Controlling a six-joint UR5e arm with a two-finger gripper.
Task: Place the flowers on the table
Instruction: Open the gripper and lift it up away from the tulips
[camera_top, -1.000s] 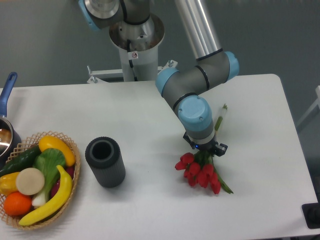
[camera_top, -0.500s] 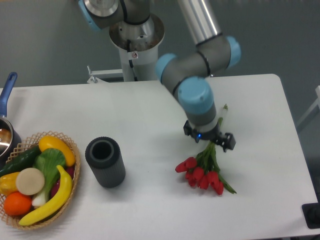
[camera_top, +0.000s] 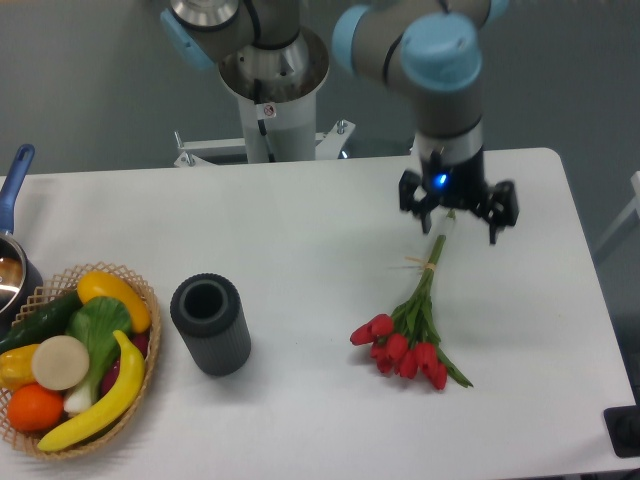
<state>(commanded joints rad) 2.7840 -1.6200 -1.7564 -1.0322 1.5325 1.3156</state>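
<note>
Black fingers of the gripper (camera_top: 458, 216) are spread wide apart and hold nothing, up above the stem end of the flowers (camera_top: 413, 335). The flowers lie flat on the white table (camera_top: 300, 230), red heads toward the front edge. A dark tube (camera_top: 210, 324) stands well to the left. The basket (camera_top: 140, 300) is cut off by the left edge.

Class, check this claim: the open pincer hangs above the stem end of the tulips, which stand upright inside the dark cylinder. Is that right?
Not quite. The camera view shows the tulips lying flat on the table, well to the right of the dark cylinder, which has nothing in it. The rest holds: the open pincer hangs above their stem end.
</note>
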